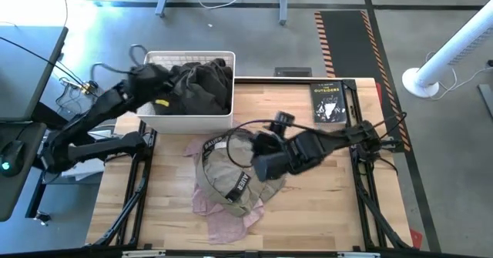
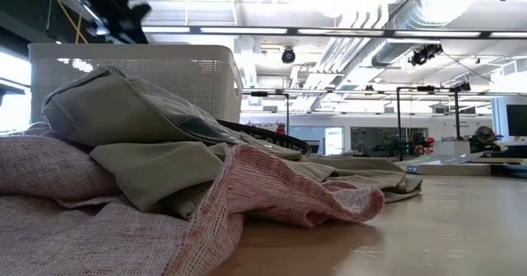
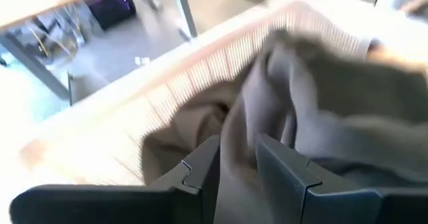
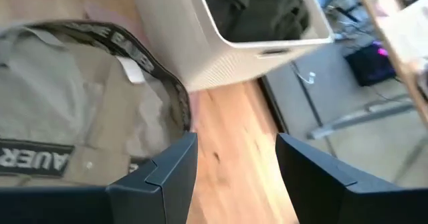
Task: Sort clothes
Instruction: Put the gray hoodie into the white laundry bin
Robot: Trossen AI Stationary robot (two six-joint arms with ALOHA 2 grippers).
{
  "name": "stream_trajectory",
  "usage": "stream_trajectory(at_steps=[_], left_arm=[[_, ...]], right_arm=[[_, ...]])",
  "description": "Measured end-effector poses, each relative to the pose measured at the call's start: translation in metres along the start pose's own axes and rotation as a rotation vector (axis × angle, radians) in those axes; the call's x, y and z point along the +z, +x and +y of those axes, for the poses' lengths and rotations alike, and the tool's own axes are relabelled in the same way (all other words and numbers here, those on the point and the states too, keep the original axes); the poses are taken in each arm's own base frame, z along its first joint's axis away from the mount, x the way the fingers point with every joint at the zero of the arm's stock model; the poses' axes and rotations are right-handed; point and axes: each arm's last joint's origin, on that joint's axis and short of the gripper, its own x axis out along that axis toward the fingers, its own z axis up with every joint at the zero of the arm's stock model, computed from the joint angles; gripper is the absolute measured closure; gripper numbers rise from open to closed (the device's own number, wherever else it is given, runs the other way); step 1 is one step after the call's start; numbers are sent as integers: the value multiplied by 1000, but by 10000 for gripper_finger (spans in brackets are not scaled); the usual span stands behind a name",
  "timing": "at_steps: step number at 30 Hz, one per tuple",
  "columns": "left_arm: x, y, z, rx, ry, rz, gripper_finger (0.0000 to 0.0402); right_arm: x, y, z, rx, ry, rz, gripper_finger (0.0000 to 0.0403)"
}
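The left gripper point(image 1: 166, 79) is over the white basket point(image 1: 189, 118) at the table's point(image 1: 323, 204) far left side, its fingers point(image 3: 200, 167) still part open at a fold of dark olive fabric point(image 3: 281, 83) that rises between them, part of the dark clothes point(image 1: 199, 87) heaped inside the basket. The right gripper point(image 1: 260, 156) sits over the middle of the table at the edge of the khaki garment point(image 1: 223, 173); in its wrist view the jaws stand apart with bare wood between them and nothing held, the khaki cloth and its black lettered band point(image 4: 33, 156) lying just beside one finger. The khaki piece lies on top of the pink garment point(image 1: 231, 219), which spreads out toward the near edge; from table height the pink cloth point(image 2: 272, 194) fills the foreground with the khaki point(image 2: 123, 111) mounded on it and the basket point(image 2: 165, 74) behind. A black book point(image 1: 328, 102) lies at the far right of the table, well apart from the clothes
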Motion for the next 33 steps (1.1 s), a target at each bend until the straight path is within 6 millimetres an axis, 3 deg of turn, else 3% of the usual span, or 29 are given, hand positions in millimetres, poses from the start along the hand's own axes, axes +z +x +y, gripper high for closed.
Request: stream_trajectory(at_steps=[3,6,8,11,18,27,33], left_arm=[[5,-22,5,-48,-46,-109,308],[14,-35,-1,-308,-107,-283,309],[16,-31,-12,-488,-117,-375,314],[5,-3,-31,-524,-131,-374,333],[-22,69,-43,-80,-54,-131,387],[-39,147,-49,-266,-53,247,400],[-58,183,-60,-262,23,413,401]], right_arm=[[-7,-7,8,-43,13,-19,203],[-16,-10,21,-83,-23,-33,203],[-23,-6,30,-110,-37,-27,203],[-36,7,43,-143,-33,4,203],[-62,37,63,-180,35,94,203],[-62,39,67,-142,59,96,203],[-62,39,67,-144,56,96,203]])
